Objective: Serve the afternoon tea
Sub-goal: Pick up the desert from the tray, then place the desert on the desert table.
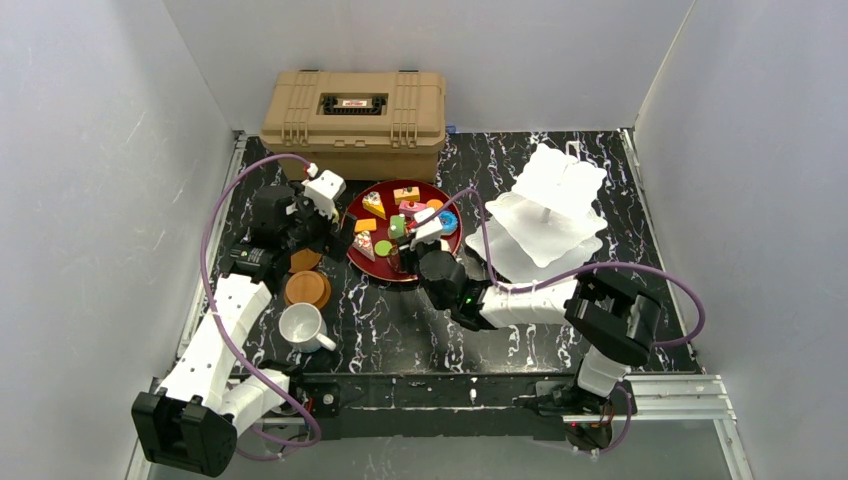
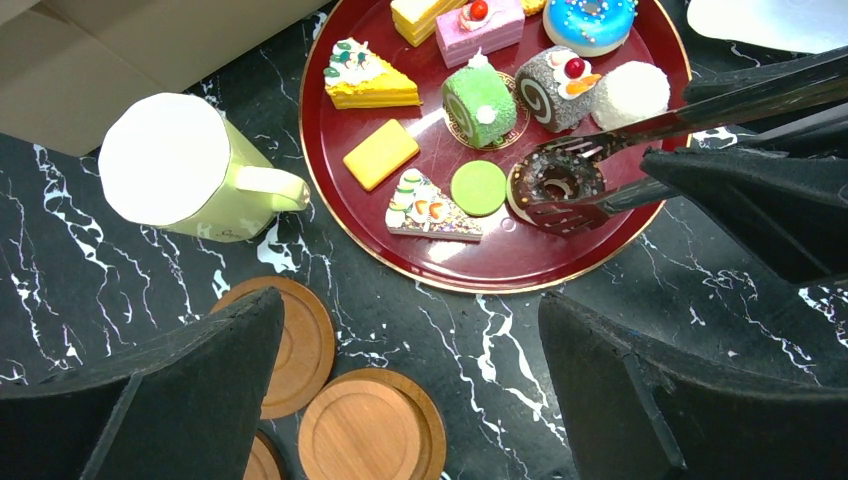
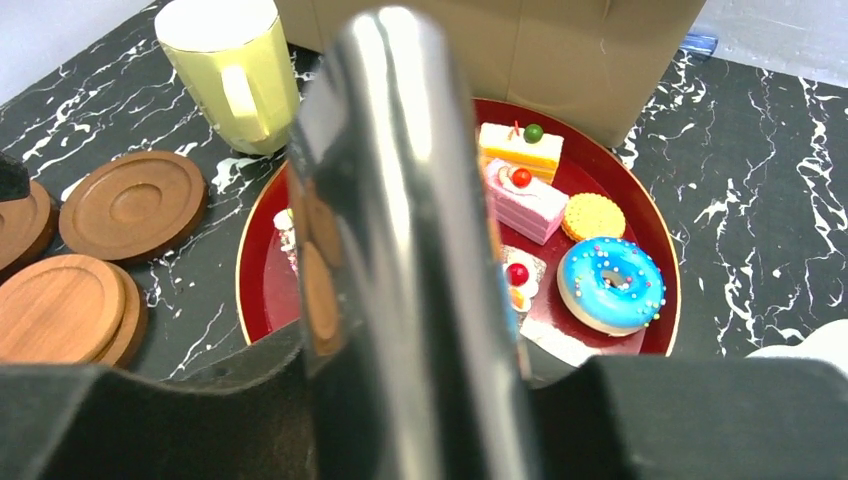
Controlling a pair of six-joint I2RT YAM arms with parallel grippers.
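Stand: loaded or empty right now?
Empty, as far as visible: stand shows bare white tiers; cakes sit on the tray.

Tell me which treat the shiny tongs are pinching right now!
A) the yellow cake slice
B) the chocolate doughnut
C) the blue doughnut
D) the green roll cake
B: in the left wrist view, the two tips of the tongs sit on either side of the chocolate doughnut on the red tray.

Two white-and-black arms
White shells (image 1: 200, 360) are covering the left arm (image 1: 235, 300) and right arm (image 1: 525, 302); purple cables (image 1: 207, 255) are trailing past black joints (image 1: 610, 315).
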